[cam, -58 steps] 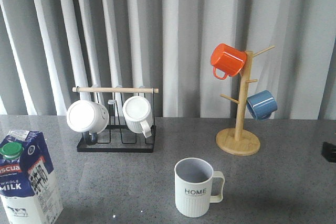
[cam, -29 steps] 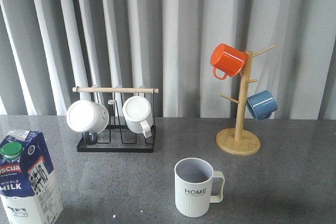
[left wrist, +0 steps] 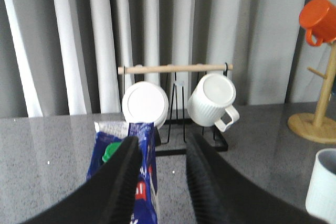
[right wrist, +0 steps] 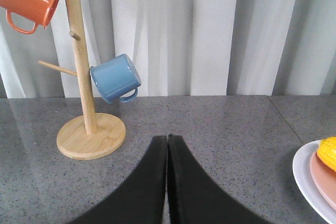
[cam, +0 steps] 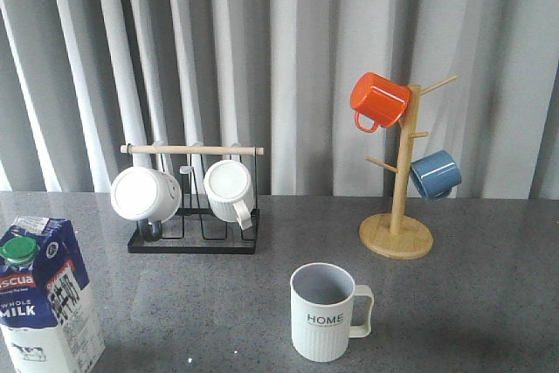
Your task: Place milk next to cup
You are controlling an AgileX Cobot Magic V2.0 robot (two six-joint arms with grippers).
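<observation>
The milk (cam: 45,294) stands upright at the tabletop's (cam: 218,303) front left corner, well apart from the cup (cam: 326,312), which sits empty near the front centre with its handle to the right. The left claw (left wrist: 160,182), the nearer one, hangs open and empty just in front of the carton, whose tall axis rises slightly left of the gap between its fingers. The right claw (right wrist: 167,179) is pressed closed on nothing, near the wooden mug tree (right wrist: 84,87).

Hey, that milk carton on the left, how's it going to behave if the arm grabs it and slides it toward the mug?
The milk carton stands tall on a narrow base, so a high push would likely tip it. Its paperboard walls may dent under a hard squeeze. The gable top gives poor grip; the flat sides look safer.
</observation>
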